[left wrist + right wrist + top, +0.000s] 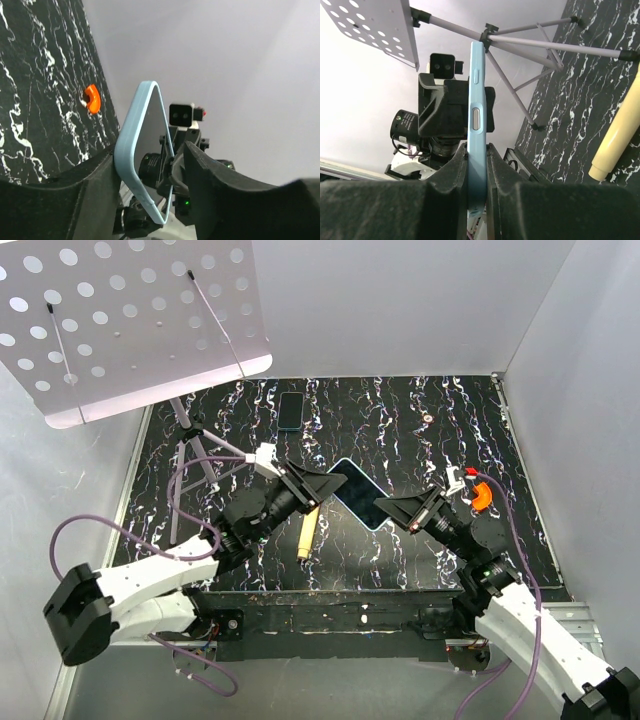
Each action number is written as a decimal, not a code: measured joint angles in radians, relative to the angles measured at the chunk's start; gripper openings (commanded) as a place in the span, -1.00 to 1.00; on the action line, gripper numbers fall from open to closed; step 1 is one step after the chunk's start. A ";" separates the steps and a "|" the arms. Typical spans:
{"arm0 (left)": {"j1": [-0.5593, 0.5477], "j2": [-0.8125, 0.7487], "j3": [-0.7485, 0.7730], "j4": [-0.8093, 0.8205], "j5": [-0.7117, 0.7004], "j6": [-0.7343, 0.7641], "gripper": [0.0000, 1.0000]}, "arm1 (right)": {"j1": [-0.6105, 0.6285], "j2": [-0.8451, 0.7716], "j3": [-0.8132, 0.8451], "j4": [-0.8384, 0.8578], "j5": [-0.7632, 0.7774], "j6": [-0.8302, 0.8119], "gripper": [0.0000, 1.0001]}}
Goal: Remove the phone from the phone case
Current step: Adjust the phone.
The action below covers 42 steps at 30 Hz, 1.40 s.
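Top camera looks down; both wrist cameras closely face the shared phone case.

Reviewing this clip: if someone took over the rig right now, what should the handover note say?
Right gripper: shut on the phone case, clamping its front and back.
Left gripper: around the other end, touching the case back; contact on the screen side unclear.
Phone: seated in the case, held in the air between both arms.
Done: lifted together. Left: work the case off the phone.
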 measured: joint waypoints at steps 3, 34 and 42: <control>0.000 0.073 -0.001 0.051 0.042 0.011 -0.63 | 0.000 0.023 0.000 0.004 -0.008 0.000 -0.97; 0.262 0.391 0.386 -0.029 1.333 0.247 -1.00 | -0.002 0.436 0.660 -0.952 -0.625 -0.851 -0.13; 0.262 0.457 0.402 0.048 1.410 0.170 -1.00 | -0.002 0.444 0.642 -0.798 -0.707 -0.788 -0.14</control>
